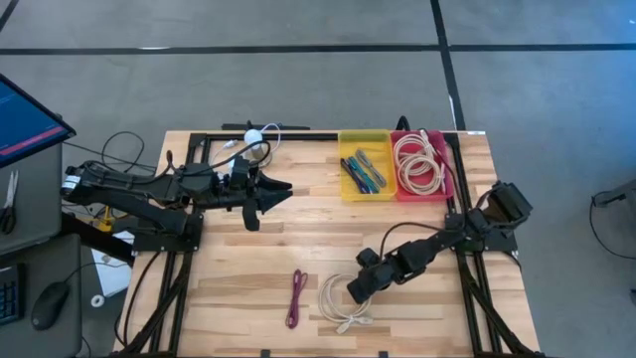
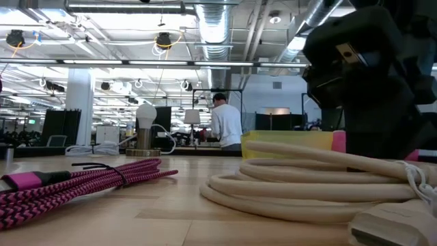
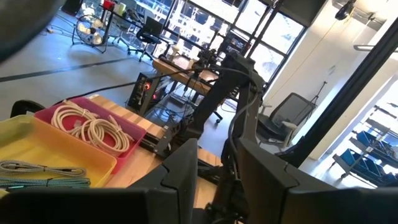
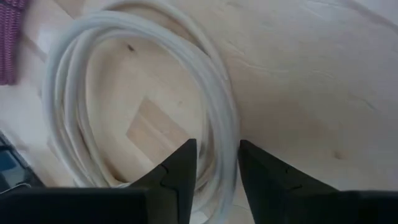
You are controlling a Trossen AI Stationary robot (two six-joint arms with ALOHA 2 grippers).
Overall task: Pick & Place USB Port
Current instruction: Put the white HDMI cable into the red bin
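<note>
A coiled white USB cable (image 1: 341, 306) lies flat on the wooden table near its front edge; it also shows in the low view (image 2: 307, 184) and in the right wrist view (image 4: 62, 87). My right gripper (image 1: 355, 289) is low over the coil's right side and open. Its two fingers (image 4: 180, 168) stand on either side of the coil's strands (image 4: 219, 124); I see no touch. A magenta braided cable (image 1: 295, 298) lies to the left of the coil. My left gripper (image 1: 281, 190) waits open and empty above the table's far left part, as its wrist view (image 3: 217, 152) shows.
A yellow bin (image 1: 365, 137) with dark and teal cables and a pink bin (image 1: 449, 164) with coiled white cables stand at the far edge. A white bulb lamp (image 1: 253, 137) stands at the far left. A person shows in the room beyond (image 2: 225, 123).
</note>
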